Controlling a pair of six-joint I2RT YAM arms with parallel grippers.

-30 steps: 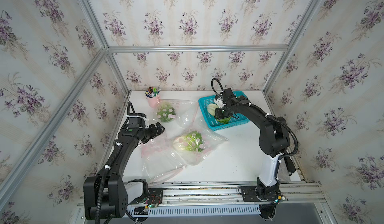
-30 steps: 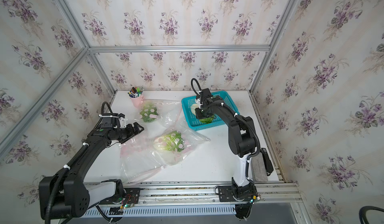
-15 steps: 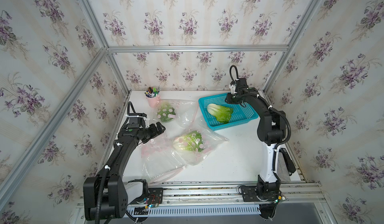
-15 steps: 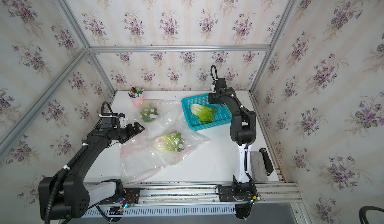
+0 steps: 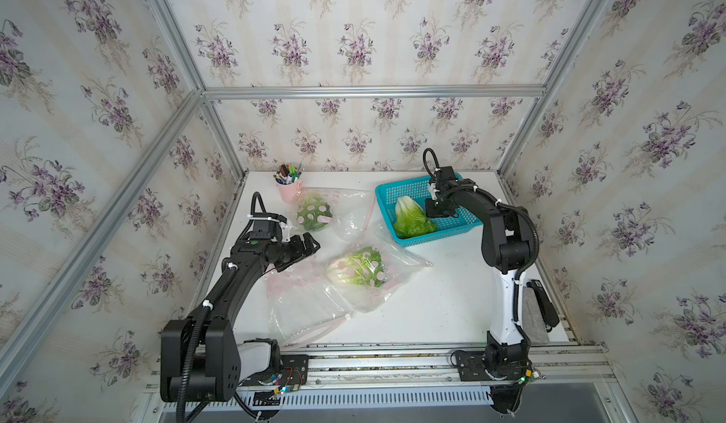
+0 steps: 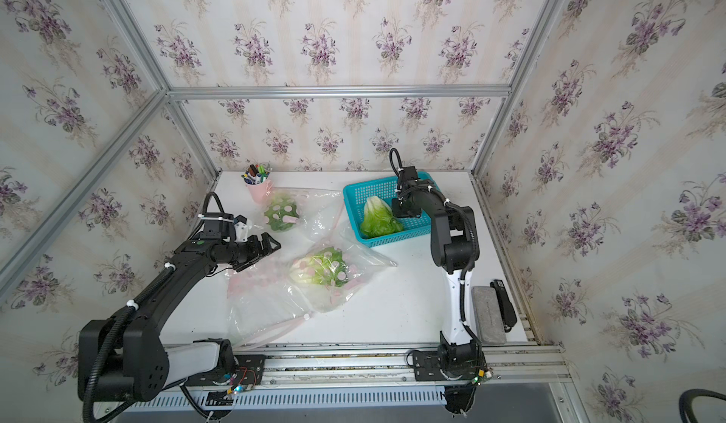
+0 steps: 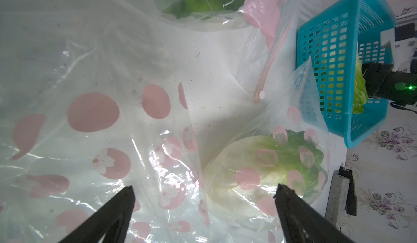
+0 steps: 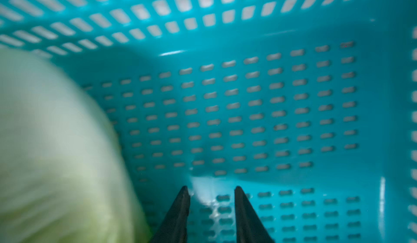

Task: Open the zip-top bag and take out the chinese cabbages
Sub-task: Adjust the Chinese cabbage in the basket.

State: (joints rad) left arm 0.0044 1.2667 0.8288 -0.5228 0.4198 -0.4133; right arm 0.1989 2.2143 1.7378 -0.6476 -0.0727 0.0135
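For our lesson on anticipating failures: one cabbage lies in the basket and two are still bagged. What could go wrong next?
1. The right gripper sits low inside the basket beside the loose cabbage; lifting out may snag a wall.
2. The left gripper, open, faces overlapping bags; it could pinch the wrong film.

You had bare counter point(image 5: 436, 311) ahead of the right arm's base, free to cross. The blue basket point(image 5: 440, 235) hemmed in your right gripper point(image 8: 211, 187), with mesh walls around it and a cabbage point(image 8: 56, 151) just beside it. Before your left gripper point(image 7: 204, 186), crumpled bags point(image 5: 310, 303) covered the counter, and the pen cup point(image 5: 290, 194) stood behind them.
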